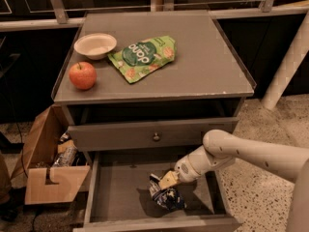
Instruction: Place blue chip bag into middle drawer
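Observation:
The blue chip bag (167, 197) is a crinkled dark navy bag held by my gripper inside the open middle drawer (116, 190), right of its centre and near the front wall. My gripper (167, 180) reaches in from the right on a white arm (251, 153) and is inside the drawer, holding the bag by its top edge. The drawer is pulled out below the closed drawer front with a round knob (156, 137).
On the cabinet top (207, 62) lie a green snack bag (143, 57), a white bowl (95, 45) and a red apple (82, 75). An open cardboard box (48, 170) stands on the floor left of the drawer. A pale post (289, 62) rises at the right.

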`<state>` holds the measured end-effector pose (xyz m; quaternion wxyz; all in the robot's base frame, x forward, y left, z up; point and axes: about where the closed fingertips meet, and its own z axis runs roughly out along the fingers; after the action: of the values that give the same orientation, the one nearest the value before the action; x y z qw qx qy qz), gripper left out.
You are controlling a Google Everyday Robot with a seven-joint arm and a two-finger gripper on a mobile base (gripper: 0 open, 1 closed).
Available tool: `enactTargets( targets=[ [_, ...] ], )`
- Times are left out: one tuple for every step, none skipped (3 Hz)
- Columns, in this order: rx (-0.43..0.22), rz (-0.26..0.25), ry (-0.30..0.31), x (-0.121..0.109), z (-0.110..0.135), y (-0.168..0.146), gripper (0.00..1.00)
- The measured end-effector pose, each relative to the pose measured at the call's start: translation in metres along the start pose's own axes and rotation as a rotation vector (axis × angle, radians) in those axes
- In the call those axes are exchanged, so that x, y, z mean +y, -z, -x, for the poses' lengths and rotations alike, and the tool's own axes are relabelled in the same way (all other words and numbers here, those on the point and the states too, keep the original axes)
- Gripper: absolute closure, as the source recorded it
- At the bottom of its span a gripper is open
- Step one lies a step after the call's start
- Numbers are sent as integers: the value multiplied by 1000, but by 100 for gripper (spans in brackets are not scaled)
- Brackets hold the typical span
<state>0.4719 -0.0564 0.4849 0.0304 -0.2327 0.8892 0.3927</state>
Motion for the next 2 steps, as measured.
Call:
enactTargets(
  targets=[
    [9, 17, -6, -6, 1, -14, 100],
    [18, 25, -12, -11, 1, -26, 100]
  ],
)
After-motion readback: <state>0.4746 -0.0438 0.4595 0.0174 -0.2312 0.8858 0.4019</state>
